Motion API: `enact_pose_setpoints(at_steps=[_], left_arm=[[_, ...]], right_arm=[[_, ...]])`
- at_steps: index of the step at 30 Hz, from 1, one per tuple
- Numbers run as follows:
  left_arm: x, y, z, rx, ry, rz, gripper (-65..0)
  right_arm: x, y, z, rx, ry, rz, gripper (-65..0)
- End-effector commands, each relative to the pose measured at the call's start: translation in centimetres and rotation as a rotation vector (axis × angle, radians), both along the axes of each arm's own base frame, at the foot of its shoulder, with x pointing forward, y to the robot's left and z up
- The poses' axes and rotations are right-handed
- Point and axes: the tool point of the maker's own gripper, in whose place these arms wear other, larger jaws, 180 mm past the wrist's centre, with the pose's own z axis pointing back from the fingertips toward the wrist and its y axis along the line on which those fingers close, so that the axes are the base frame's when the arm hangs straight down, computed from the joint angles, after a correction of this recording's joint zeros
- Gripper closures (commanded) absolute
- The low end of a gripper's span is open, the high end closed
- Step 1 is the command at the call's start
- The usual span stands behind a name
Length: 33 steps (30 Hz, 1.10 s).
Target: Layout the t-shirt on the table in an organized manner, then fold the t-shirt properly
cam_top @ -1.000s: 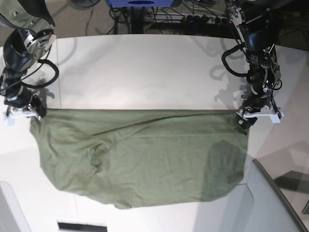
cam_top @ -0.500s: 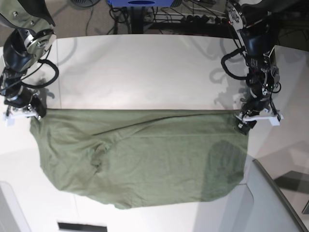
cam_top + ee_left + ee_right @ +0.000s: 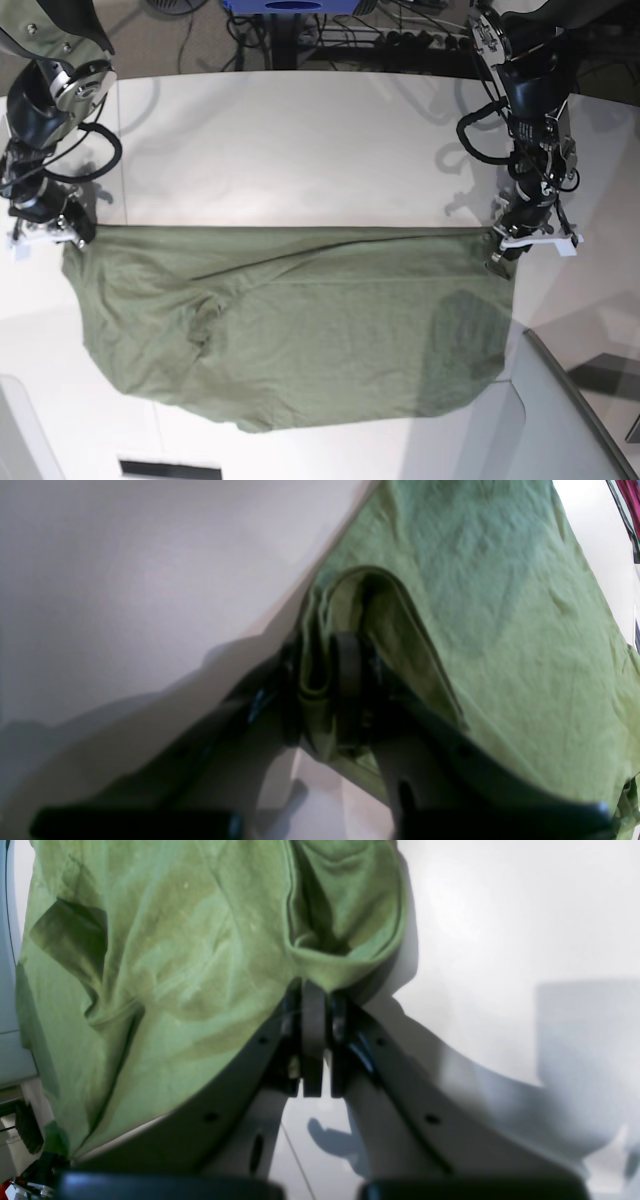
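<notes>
The t-shirt [image 3: 290, 325] lies spread across the near half of the table [image 3: 300, 150], its far edge running in a straight line from one pincer to the other. The cloth is wrinkled, with a crease running across the middle and a rounded near edge.

The left pincer [image 3: 325, 680] sits at the far corner of the shirt on the base view's right side [image 3: 500, 250]. In the left wrist view its two dark fingers [image 3: 347, 665] stand either side of a folded bunch of green cloth, pinching it; a loop of hem arches just beyond the fingertips, and the rest of the shirt stretches away to the pincer's right. Bare table lies to its left.

The right pincer [image 3: 315, 1005] sits at the opposite far corner, on the base view's left side [image 3: 75, 232]. Its fingers are pressed tight together on the shirt's edge, which bunches into a small pocket just beyond the tips. Most of the cloth hangs off to this pincer's left, with white table to its right.
</notes>
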Motion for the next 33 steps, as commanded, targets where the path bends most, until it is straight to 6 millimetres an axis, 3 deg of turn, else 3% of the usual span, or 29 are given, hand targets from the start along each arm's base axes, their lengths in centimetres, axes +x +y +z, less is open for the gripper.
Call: enact_pose_setpoints(at_steps=[1, 3, 4, 9, 12, 14, 19, 21, 28, 33], left_arm=[[-0.5, -0.2, -0.6, -0.011, 0.043, -0.015, -8.9], [-0.3, -0.2, -0.5, -0.01, 0.042, -0.019, -5.6], [-0.3, -0.3, -0.5, -0.01, 0.044, -0.021, 0.0], [-0.2, -0.7, -0.5, -0.027, 0.063, -0.044, 0.0], [0.6, -1.1, 1.3, -0.031, 0.066, -0.104, 0.0], [1.4, -1.2, 3.2, -0.022, 0.053, -0.144, 0.0], [3.4, -1.4, 7.5, 0.018, 0.004, -0.208, 0.0], [3.7, -0.7, 8.7, 0.046, -0.01, -0.214, 0.0], [4.6, 0.2, 10.5, 0.066, -0.045, -0.187, 0.0], [4.1, 2.1, 11.6, 0.067, -0.081, -0.119, 0.0]], right_arm=[[1.4, -1.0, 1.4, -0.024, -0.044, -0.007, -0.2], [1.4, -1.0, 1.4, -0.024, -0.044, -0.007, -0.2], [1.4, -1.0, 1.4, -0.023, -0.044, -0.006, -0.2], [1.4, -1.2, 1.5, -0.03, -0.047, -0.007, 0.0], [1.4, -1.4, 1.7, -0.036, -0.046, -0.001, 0.0], [1.3, -2.6, 2.7, -0.072, -0.035, 0.02, 0.0], [3.1, -2.2, 6.3, -0.213, -0.08, 0.21, 0.0], [4.1, -2.5, 7.9, -0.252, -0.094, 0.234, 0.0], [5.8, -3.9, 11.9, -0.335, -0.13, 0.247, 0.0], [5.6, -4.5, 13.3, -0.38, -0.123, 0.253, 0.0]])
